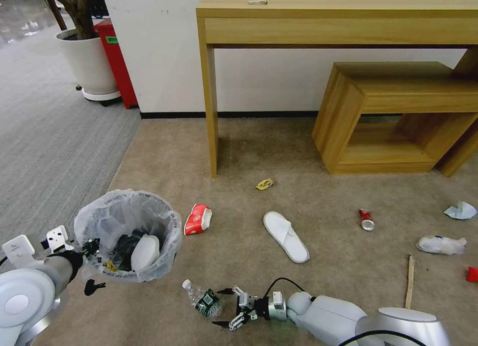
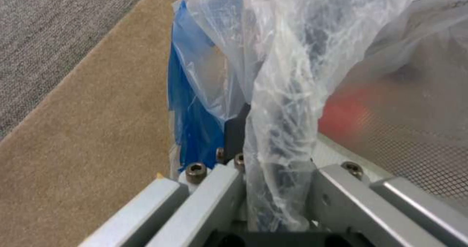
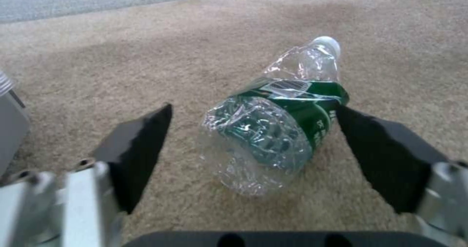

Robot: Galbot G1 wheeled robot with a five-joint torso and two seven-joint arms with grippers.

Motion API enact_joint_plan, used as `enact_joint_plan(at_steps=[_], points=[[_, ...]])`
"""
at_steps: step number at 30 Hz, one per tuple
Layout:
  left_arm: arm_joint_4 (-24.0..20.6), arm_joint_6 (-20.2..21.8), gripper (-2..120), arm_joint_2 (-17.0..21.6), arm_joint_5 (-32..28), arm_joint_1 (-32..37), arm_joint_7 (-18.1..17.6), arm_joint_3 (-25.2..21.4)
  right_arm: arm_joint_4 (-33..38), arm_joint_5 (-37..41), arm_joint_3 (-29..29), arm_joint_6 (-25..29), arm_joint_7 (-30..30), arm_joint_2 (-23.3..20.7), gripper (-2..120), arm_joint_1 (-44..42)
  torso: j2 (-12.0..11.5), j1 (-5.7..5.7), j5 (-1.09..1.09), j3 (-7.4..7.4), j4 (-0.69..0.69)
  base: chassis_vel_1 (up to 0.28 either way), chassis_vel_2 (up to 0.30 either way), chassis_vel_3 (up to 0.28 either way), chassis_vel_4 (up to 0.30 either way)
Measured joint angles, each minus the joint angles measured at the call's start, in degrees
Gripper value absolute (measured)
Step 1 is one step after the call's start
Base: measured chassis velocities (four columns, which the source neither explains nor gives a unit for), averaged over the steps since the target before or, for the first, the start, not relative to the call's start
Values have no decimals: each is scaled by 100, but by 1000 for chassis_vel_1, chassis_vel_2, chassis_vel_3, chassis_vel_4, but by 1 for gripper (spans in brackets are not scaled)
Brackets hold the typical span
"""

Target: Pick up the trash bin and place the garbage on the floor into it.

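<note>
The trash bin (image 1: 127,226), lined with a crinkled white bag, sits low at the left over the beige floor (image 1: 164,162). My left gripper (image 1: 93,266) is shut on its near rim. The left wrist view shows the bag (image 2: 287,93) pinched between the fingers. A white slipper (image 1: 145,252) lies inside the bin. My right gripper (image 1: 219,307) is open at carpet level, one finger on each side of a crushed bottle (image 1: 201,298) with a green label (image 3: 273,130). Other garbage on the floor: a red-white carton (image 1: 198,219), a slipper (image 1: 286,235), a red can (image 1: 366,219).
A yellow wrapper (image 1: 265,183), tissues (image 1: 460,210), a white wad (image 1: 440,244), a wooden stick (image 1: 410,281) and a red scrap (image 1: 472,274) lie further right. A wooden desk (image 1: 209,87) and low shelf (image 1: 398,112) stand against the wall. Grey striped carpet (image 1: 50,137) lies to the left.
</note>
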Motion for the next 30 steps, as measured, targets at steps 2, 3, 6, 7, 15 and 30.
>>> enact_joint_plan(at_steps=[2, 3, 6, 7, 15, 30], points=[[-1, -9, 0, -1, 0, -2, 0, 0, -11, 1, 5, 0, -2, 3, 80, 0, 0, 0, 0, 0, 0, 0, 0, 0, 0], [-2, -13, 0, -4, 1, -6, 0, 2, -20, 1, 10, 0, -3, 5, 73, 0, 0, 0, 0, 0, 0, 0, 0, 0, 0], [-4, -21, 0, -15, 9, -12, 0, 18, -27, 1, 26, 0, -3, 6, 65, 1, 0, 0, 0, 0, 0, 0, 0, 0, 0], [-5, -25, 0, -19, 15, -13, 1, 26, -28, -1, 31, 0, -3, 6, 62, 1, 0, 0, 0, 0, 0, 0, 0, 0, 0], [-41, -39, 0, -43, 37, -10, 8, 55, -41, -21, 75, 1, -2, -4, 42, -4, 0, 0, 0, 0, 0, 0, 0, 0, 0], [-107, -51, 0, -88, 54, 0, 11, 95, -101, -96, 120, 6, 5, -13, 46, -3, 0, 0, 0, 0, 0, 0, 0, 0, 0]])
